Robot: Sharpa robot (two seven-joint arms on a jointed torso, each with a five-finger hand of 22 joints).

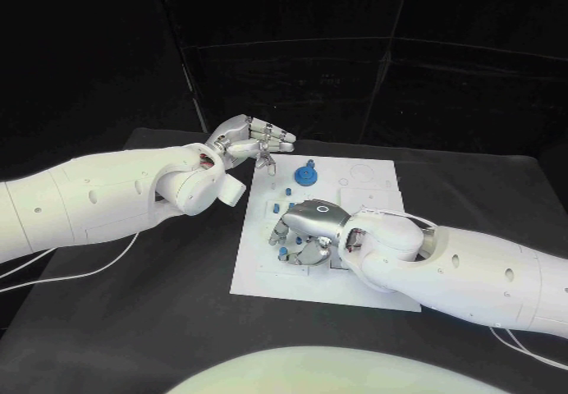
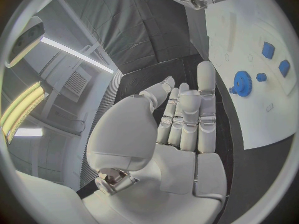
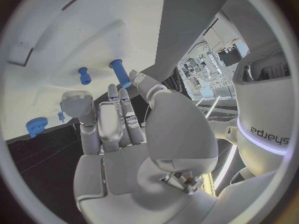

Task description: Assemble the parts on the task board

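Left robot hand (image 1: 246, 141) is hovering released at the flat white task board's (image 1: 367, 291) far-left corner — right robot hand (image 1: 310, 232) is reaching down over small blue parts (image 1: 284, 253), grasp unclear.

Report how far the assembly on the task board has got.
Looks early. A blue gear sits on the task board near its far edge. The left hand hovers by the far left corner, holding nothing; the right hand is down over small blue parts, grip unclear. Several blue pieces lie loose.
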